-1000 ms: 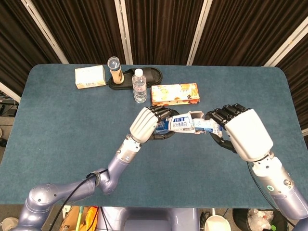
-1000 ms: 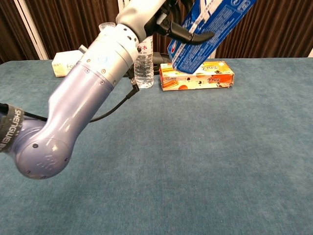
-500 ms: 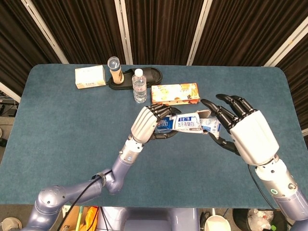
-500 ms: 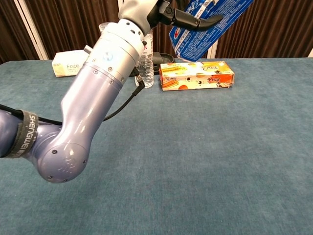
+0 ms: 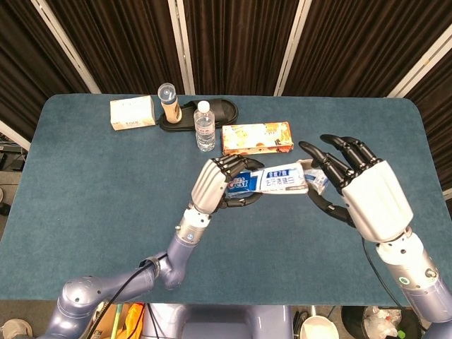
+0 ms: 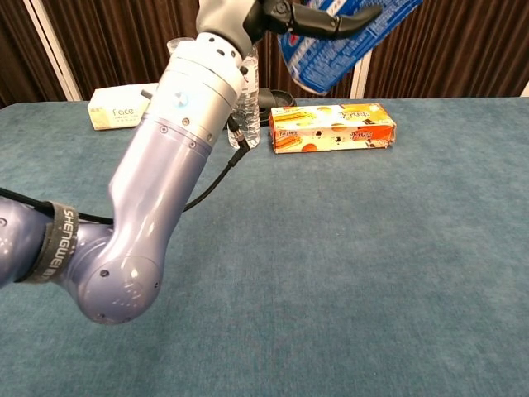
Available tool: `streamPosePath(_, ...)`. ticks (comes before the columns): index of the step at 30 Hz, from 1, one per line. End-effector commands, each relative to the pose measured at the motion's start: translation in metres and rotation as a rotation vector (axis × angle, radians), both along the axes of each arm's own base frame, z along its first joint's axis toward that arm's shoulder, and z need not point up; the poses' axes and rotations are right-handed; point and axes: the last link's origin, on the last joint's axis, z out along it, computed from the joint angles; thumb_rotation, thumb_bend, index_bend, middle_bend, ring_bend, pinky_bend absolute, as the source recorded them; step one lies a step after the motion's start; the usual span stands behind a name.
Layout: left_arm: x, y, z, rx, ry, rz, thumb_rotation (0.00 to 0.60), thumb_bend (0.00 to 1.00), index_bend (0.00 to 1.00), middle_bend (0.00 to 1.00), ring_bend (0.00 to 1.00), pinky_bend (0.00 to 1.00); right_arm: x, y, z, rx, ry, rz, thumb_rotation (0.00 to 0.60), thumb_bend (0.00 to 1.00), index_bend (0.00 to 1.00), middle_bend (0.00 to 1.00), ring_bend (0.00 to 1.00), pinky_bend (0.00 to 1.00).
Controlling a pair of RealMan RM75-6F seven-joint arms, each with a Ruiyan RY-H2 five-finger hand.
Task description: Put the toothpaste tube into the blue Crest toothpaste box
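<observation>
A: What's the biggest thing you see?

B: The table [image 5: 85, 205], blue cloth, fills most of the head view. My left arm [image 6: 157, 190] is next. It takes up the left half of the chest view.

A: And your hands?

B: Right hand [image 5: 353, 187] is at the right of the head view. Its fingers are spread wide and hold nothing. The fingertips are just beside the right end of the blue Crest box [image 5: 272, 180]. Can't tell if they touch it. Left hand [image 5: 219, 183] is in the middle of the head view, fingers wrapped round the left end of the box, holding it up off the table.

A: Where's the tube?

B: Toothpaste tube [image 5: 318, 180] shows as a white bit at the box's right end, by my right fingers. Can't tell how far in it is. In the chest view the box is at the top middle, tilted.

A: Other stuff?

B: Top of the head view, big to small: orange snack box [image 5: 257, 138] just above the Crest box, black tray [image 5: 222, 111] w/ a tan cup [image 5: 168, 102], white tissue box [image 5: 132, 113] top left, small water bottle [image 5: 205, 126].
</observation>
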Motion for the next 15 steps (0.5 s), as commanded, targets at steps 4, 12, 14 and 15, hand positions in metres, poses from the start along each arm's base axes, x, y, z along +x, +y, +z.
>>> streamPosePath(4,-0.009,-0.004,0.000,0.003,-0.055,0.015,0.600,0.40,0.34,0.50,0.48,0.58,-0.012,-0.002,0.001,-0.016,0.018,-0.032,0.600,0.25,0.02,0.43,0.17,0.24)
streamPosePath(12,-0.031,-0.001,0.017,0.042,-0.141,0.049,0.600,0.41,0.34,0.51,0.48,0.58,-0.040,-0.004,0.003,-0.041,0.008,-0.103,0.600,0.25,0.02,0.43,0.17,0.24)
streamPosePath(14,-0.036,-0.001,0.020,0.053,-0.156,0.050,0.600,0.41,0.34,0.51,0.48,0.58,-0.048,-0.005,0.004,-0.050,-0.008,-0.126,0.600,0.25,0.02,0.43,0.17,0.24)
streamPosePath(15,-0.039,-0.002,0.022,0.058,-0.166,0.047,0.600,0.41,0.34,0.51,0.48,0.58,-0.052,-0.005,0.005,-0.055,-0.015,-0.136,0.600,0.25,0.02,0.43,0.17,0.24)
